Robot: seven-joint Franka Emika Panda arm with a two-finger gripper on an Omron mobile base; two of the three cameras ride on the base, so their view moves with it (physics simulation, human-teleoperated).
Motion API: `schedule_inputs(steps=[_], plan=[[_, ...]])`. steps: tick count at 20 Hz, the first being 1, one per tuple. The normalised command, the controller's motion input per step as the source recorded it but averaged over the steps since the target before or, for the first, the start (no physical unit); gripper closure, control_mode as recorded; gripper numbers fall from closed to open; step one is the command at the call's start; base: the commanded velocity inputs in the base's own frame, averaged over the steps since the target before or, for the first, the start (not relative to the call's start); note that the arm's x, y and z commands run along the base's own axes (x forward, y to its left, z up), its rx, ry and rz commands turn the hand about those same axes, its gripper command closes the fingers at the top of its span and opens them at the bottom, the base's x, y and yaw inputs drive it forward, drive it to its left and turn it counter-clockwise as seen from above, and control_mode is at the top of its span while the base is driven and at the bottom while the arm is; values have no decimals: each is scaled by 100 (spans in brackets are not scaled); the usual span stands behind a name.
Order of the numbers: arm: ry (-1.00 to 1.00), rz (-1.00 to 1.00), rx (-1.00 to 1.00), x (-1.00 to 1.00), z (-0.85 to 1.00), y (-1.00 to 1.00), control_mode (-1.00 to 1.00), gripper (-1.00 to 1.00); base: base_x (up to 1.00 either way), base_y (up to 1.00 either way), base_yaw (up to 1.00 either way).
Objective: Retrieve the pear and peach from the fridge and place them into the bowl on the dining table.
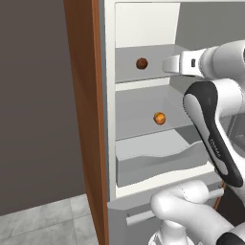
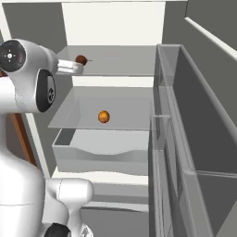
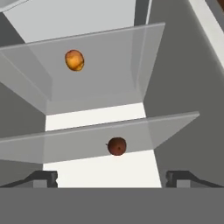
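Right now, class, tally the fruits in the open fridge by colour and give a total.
Dark reddish-brown fruit: 1, on the upper shelf
Orange fruit: 1, on the shelf below
Total: 2

No text, label, brand or number can be read. On the dark part of the robot arm [image 1: 216, 143] there is a small light marking, but it is too small and blurred to tell what it says.
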Motion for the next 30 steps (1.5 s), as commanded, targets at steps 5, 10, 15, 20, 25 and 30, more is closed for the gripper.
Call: schedule_inputs(steps=[5,10,15,20,25,30], plan=[[0,5,0,56,0,6,-100,-100,0,0,0],[4,5,0,52,0,11,-100,-100,0,0,0],[18,4,-3,50,0,12,-100,-100,0,0,0],[11,4,0,51,0,5,-100,-100,0,0,0],[0,4,0,54,-13,2,-100,-100,0,0,0],[0,4,0,52,-23,1,-100,-100,0,0,0]])
